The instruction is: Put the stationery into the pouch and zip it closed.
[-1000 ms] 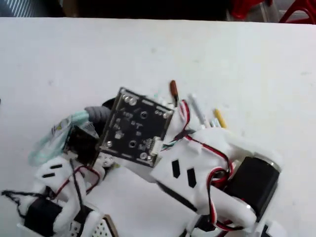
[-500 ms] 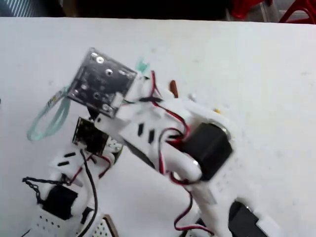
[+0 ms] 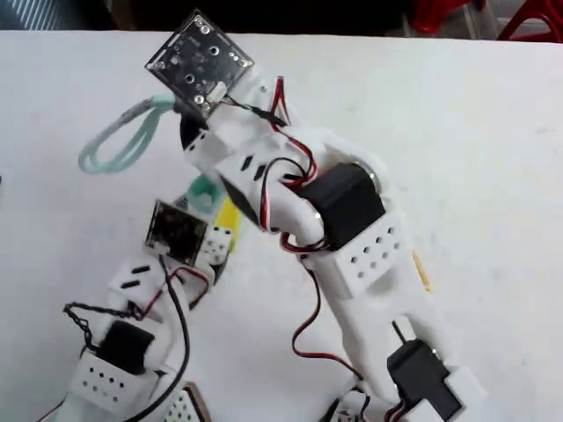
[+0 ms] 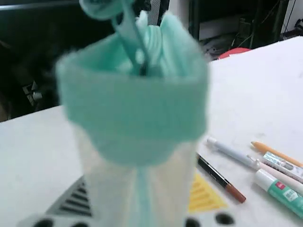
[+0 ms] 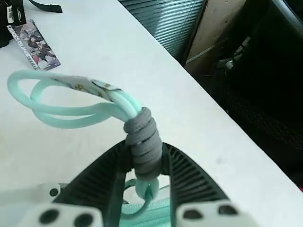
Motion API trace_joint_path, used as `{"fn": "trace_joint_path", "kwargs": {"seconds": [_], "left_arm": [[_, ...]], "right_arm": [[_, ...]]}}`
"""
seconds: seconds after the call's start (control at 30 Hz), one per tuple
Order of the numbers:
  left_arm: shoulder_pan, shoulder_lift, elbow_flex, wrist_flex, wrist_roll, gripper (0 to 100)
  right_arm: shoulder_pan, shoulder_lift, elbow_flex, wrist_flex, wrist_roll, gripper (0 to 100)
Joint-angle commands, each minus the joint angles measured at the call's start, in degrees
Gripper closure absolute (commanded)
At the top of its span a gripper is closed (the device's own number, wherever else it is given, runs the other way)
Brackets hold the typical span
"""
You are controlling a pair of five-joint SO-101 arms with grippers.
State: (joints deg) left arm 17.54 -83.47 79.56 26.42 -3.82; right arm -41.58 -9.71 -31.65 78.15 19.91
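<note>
Clamping cord loop [image 5: 141, 136], right end effector [image 5: 142, 182], pouch [image 4: 135, 109] in left end effector [image 4: 137, 210]

Right arm [image 3: 352, 237] is stretched long, running from the near edge up and across to the far left of the table, elbow bent, wrist camera board facing up. The right gripper [image 5: 142, 158] is clamped, one black ribbed jaw on each side of the grey-wrapped cord [image 5: 140, 135]. Left arm [image 3: 132, 303] sits short and low at the near left, its wrist angled in just beside the right forearm. The left gripper [image 4: 137, 215] pinches the pouch [image 4: 137, 109], which stands up between its fingers.
</note>
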Motion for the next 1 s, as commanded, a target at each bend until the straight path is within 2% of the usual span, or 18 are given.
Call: {"fn": "trace_joint_path", "kwargs": {"seconds": [0.0, 0.17, 0.37, 0.8, 0.9, 0.97], "left_arm": [[0.66, 11.38, -10.37, 2.99, -0.53, 95], [-1.36, 22.11, -15.91, 6.07, -0.26, 95], [-1.54, 18.68, -15.74, 12.13, -0.62, 95], [-3.74, 17.89, -11.08, 11.96, -0.35, 95], [-4.44, 17.8, -11.34, 15.3, -0.7, 94], [-4.26, 17.8, -12.75, 18.64, -0.79, 90]], "right_arm": [[0.84, -0.22, -0.26, -1.19, -0.62, 98.1], [0.92, -0.22, -0.18, 0.75, -0.7, 98.1], [1.01, -0.13, 3.52, 0.57, -7.47, 98.1], [0.92, -0.22, 14.42, -2.24, -7.82, 98.1], [1.27, -0.22, 15.65, -2.07, -7.82, 98.1], [1.27, -0.22, 16.18, -2.24, -7.82, 98.1]]}}
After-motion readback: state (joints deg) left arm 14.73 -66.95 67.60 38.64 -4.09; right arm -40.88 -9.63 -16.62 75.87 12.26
